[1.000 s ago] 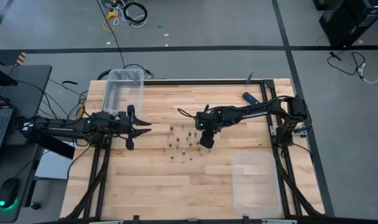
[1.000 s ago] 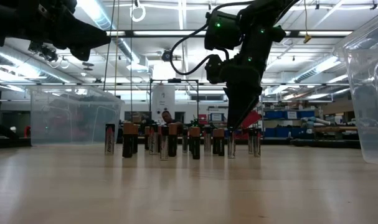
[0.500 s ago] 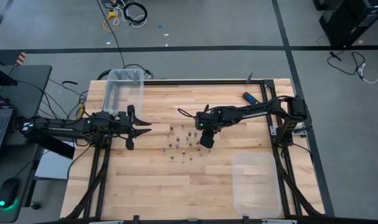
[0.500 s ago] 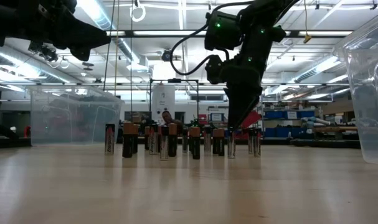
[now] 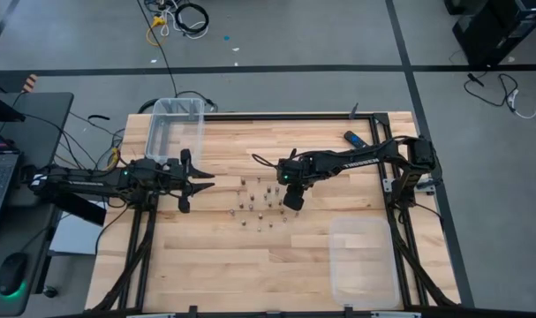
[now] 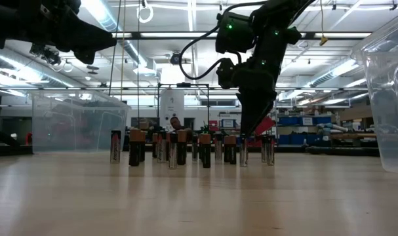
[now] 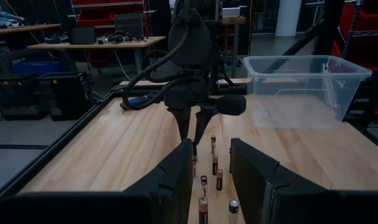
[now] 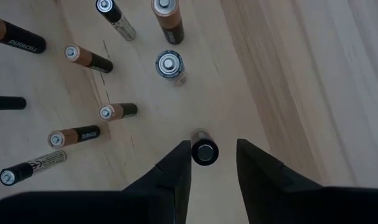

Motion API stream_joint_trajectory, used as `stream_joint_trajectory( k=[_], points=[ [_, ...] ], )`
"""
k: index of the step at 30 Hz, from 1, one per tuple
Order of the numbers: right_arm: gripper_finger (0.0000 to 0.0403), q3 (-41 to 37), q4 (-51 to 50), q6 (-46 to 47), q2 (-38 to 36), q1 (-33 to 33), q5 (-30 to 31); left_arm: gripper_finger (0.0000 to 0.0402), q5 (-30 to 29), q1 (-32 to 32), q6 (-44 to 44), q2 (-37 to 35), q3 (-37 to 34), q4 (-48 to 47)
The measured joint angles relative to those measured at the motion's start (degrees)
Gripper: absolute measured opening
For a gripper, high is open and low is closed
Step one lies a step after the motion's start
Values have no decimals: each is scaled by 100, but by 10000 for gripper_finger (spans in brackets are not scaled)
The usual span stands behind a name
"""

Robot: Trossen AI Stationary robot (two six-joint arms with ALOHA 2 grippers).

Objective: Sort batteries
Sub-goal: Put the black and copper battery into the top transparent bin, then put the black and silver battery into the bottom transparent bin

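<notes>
Right gripper (image 8: 206,163) points straight down over one upright battery (image 8: 205,152), fingers open w/ the cell between them, at the cluster's right edge, mid-desk. Left gripper (image 5: 200,181), open, waits farther off.

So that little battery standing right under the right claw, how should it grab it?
From straight above, closing on the upper sides. The battery stands upright on the table, its round top facing the right gripper, whose open fingers already flank it. Neighbouring batteries stand apart, so a vertical approach probably stays clear.

Bright overhead lights, backlit silhouettes, sharp
</notes>
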Motion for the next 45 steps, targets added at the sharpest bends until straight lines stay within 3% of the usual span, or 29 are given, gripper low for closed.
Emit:
stream_joint_trajectory(
  k=[12,38,45],
  points=[
    [91,0,2,-4,0,0,0,106,0,0,-1,0,0,-2],
    [90,2,87,-38,0,-67,72,106,2,2,-2,-1,0,-2],
    [90,2,203,326,0,-129,208,106,0,2,-2,-1,0,-2]
  ],
)
